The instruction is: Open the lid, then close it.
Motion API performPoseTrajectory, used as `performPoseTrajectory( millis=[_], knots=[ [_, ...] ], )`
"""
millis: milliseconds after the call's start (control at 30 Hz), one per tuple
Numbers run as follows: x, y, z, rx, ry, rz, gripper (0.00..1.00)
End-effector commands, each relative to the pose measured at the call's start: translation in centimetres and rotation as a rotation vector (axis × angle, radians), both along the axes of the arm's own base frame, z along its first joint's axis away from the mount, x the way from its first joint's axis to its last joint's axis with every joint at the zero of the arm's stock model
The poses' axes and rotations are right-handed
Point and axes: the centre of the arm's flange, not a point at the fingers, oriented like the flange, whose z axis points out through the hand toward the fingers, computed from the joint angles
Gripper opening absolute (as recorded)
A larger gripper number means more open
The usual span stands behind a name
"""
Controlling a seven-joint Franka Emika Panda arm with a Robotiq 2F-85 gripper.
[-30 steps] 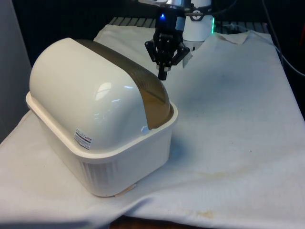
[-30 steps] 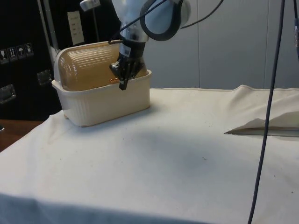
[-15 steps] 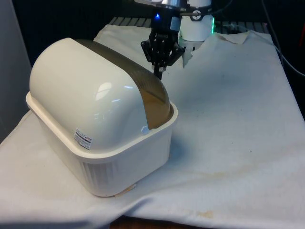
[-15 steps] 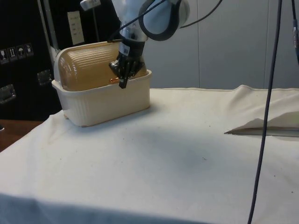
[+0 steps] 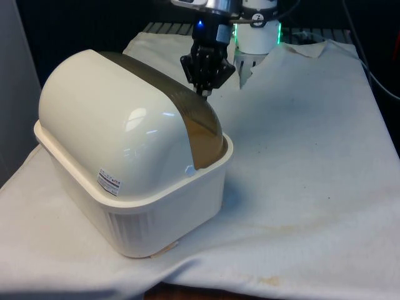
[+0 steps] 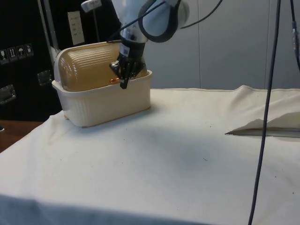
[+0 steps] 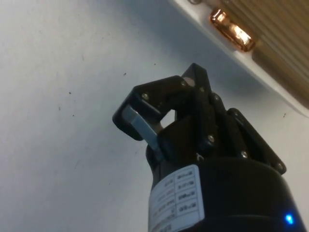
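Currently the gripper (image 6: pixel 123 85), fingers pressed together on nothing, hangs just beside the bread box (image 5: pixel 164 206), whose tinted roll lid (image 6: pixel 89 67) is down. Its copper handle (image 7: pixel 231 30) is small; closed tips could skid off it.

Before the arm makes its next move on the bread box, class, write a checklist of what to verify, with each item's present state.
1. Lid fully shut on the bread box: ok.
2. Copper handle in sight of the wrist camera: ok.
3. Gripper beside the handle, not yet touching it: ok.
4. Fingers shut and holding nothing: ok.
5. Fingertips lined up to catch under the handle: cannot tell.
6. White cloth around the box free of obstacles: ok.
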Motion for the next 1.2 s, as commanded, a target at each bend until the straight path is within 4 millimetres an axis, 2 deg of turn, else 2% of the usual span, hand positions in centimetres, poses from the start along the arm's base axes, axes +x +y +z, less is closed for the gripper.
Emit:
performPoseTrajectory(
  millis=[0, 200, 233, 400, 567, 833, 867, 900, 1133, 1167],
  knots=[
    [0.3, -0.5, -0.2, -0.008, -0.012, -0.018, 0.0],
    [0.5, -0.8, -0.4, -0.001, -0.012, -0.046, 0.0],
    [0.4, -0.4, -0.3, 0.006, -0.003, -0.034, 0.0],
    [0.7, -1.1, -0.2, 0.004, -0.018, -0.071, 0.0],
    [0.8, -0.9, 0.1, 0.017, -0.02, -0.078, 0.0],
    [1.3, -1.6, 0.3, 0.022, -0.041, -0.127, 0.0],
    [1.1, -1.1, 0.3, 0.029, -0.033, -0.111, 0.0],
    [1.4, -1.6, 0.3, 0.024, -0.042, -0.131, 0.0],
    [1.4, -1.3, 0.5, 0.039, -0.043, -0.141, 0.0],
    [1.7, -1.7, 0.4, 0.034, -0.056, -0.163, 0.0]
  ],
)
